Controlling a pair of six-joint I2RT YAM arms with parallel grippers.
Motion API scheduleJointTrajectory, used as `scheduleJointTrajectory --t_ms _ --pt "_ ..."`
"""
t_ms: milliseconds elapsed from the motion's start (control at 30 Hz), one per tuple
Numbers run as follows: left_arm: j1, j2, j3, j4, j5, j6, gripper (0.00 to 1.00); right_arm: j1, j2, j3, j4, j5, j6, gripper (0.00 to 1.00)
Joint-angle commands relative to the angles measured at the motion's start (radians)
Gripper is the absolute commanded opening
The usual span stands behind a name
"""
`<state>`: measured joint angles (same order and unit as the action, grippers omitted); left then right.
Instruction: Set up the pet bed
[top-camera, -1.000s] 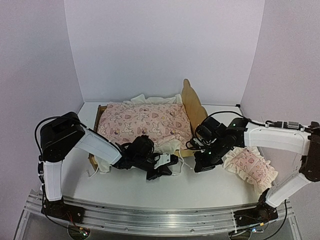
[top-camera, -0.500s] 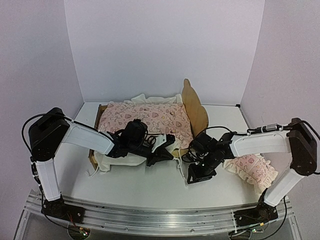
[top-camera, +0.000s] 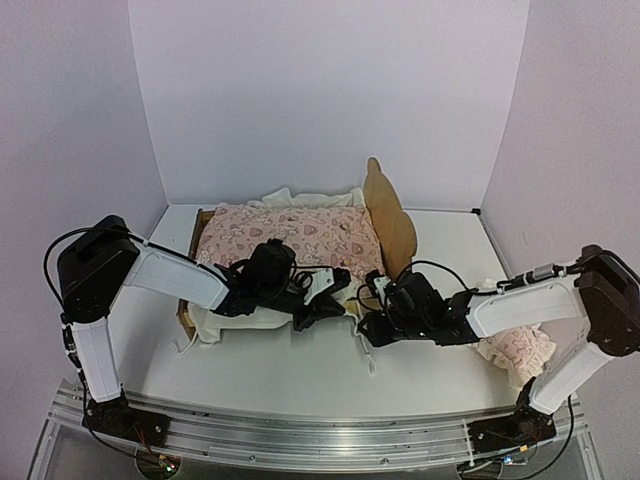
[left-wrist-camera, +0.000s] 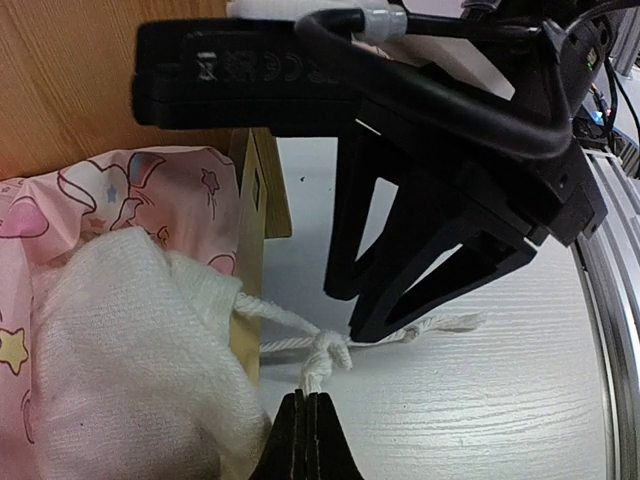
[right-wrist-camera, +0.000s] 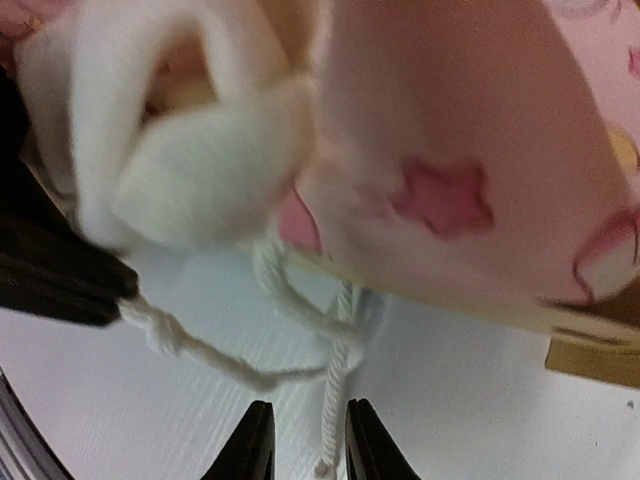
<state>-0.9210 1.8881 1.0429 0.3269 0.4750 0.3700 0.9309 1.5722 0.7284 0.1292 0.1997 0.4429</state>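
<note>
Toward nine o'clock, left gripper (top-camera: 338, 296) is pinched tight on a knotted white cord (left-wrist-camera: 325, 352). At twelve sits the pet bed (top-camera: 388, 215) under a pink quilt (top-camera: 300, 232). Toward three, right gripper (right-wrist-camera: 305, 425) fingers stand parted around a loose strand (right-wrist-camera: 335, 400).

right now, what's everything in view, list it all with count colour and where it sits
pale-wood pet bed frame with ear-shaped headboard: one, light wood, back middle of the table
pink heart-print quilt: one, pink, spread over the bed
cream woven cloth pad: one, off-white, under the quilt, sticking out at the bed's near edge
white twisted tie cords: at least two strands, white, from the pad's corner onto the table, one knotted
ruffled pink pillow: one, pink with cream frill, right of the bed, partly under the right arm
white table: one, white, under everything
left gripper: one, black, shut on a cord below the knot
right gripper: one, black, open, a cord strand between its fingers
</note>
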Motion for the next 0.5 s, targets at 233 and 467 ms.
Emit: scheduleJointTrajectory --t_ms 233,467 --pt "0.005 0.001 -0.020 0.075 -0.072 0.043 0.00 0.013 0.118 0.039 0.251 0.249 -0.075 0.29" --pt "0.009 0.003 -0.022 0.075 -0.110 0.073 0.00 0.013 0.079 0.011 0.248 0.249 -0.074 0.29"
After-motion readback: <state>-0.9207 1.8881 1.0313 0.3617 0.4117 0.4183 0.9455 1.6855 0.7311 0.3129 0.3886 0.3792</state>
